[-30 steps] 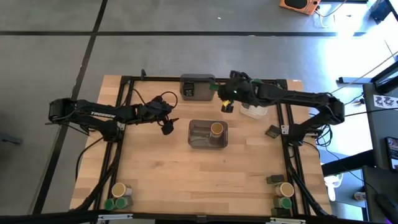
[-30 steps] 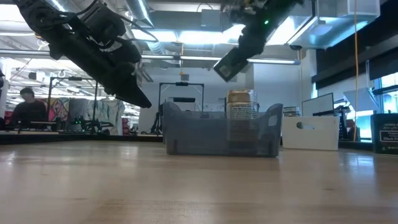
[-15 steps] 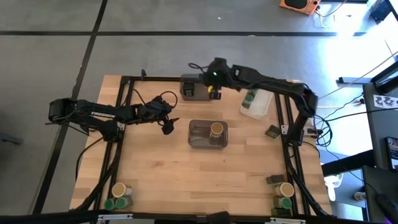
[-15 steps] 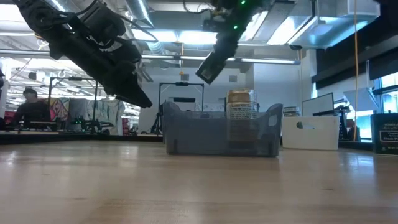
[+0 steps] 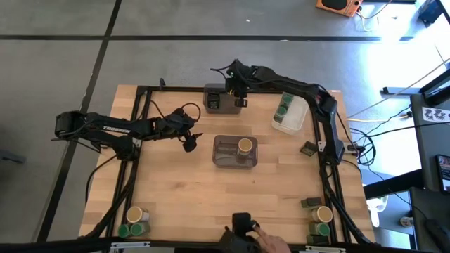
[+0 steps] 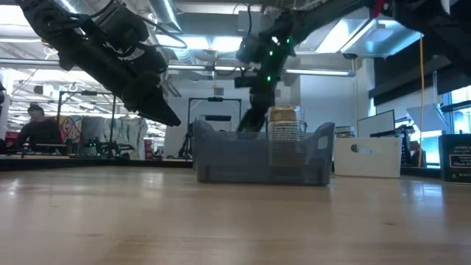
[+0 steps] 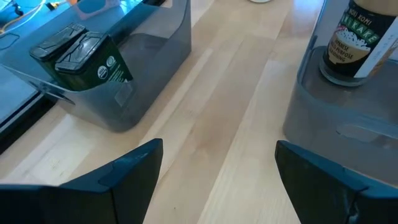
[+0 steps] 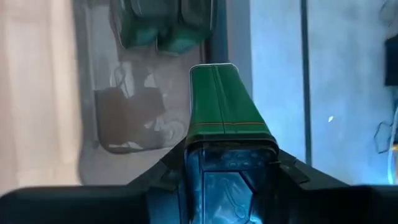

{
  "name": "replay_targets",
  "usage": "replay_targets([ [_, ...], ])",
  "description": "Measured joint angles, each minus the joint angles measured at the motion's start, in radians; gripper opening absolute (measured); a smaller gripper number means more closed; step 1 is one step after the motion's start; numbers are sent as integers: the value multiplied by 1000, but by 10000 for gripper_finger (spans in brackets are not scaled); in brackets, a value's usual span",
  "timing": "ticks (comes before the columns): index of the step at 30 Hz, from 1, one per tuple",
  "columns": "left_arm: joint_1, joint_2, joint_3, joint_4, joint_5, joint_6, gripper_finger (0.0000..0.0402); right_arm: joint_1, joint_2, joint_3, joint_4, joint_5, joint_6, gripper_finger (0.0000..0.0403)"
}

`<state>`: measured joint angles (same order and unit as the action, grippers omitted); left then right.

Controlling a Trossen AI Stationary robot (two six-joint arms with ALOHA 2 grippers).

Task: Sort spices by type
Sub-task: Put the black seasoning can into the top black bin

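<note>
At the near edge of your pale wooden table point(image 5: 176, 204), round green-lidded and tan-lidded spice jars point(image 5: 133, 221) cluster at one corner and more jars with a dark tin point(image 5: 318, 216) at the other; between them a hand point(image 5: 271, 242) with a dark object shows only from above. Mid-table, the clear grey bin point(image 5: 235, 152) holds one tan-lidded jar point(image 5: 245, 145). Your left gripper point(image 5: 188, 143) hangs just beside that bin, fingers point(image 7: 130, 171) spread wide apart and holding nothing. Farther back, your right gripper point(image 5: 238, 98) sits over the rear dark grey bin point(image 5: 221, 98), clamped on a small green rectangular tin point(image 8: 221, 106); only its wrist camera shows that grip, with the tins point(image 8: 165, 25) already in the bin beneath. The left wrist view alone lets you read those tins point(image 7: 81, 56) through the bin wall. The white tray point(image 5: 291, 115) holds two green-lidded jars point(image 5: 284, 107).

A second ago the right arm was beside the tray; it has swung across to the rear bin, and the hand is new. The left arm has not moved.

From table height, you see a workshop with ceiling lights and a seated person point(image 6: 33, 121) beyond.
</note>
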<state>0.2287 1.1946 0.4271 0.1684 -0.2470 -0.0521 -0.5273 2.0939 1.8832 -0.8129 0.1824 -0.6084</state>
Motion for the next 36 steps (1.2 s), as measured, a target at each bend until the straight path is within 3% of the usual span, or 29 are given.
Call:
replay_targets([
  [14,0,0,0,1,0,0,310,-10,110,0,8,27,9,127],
  [36,0,0,0,2,0,0,310,-10,115,-11,-1,-9,33,127],
])
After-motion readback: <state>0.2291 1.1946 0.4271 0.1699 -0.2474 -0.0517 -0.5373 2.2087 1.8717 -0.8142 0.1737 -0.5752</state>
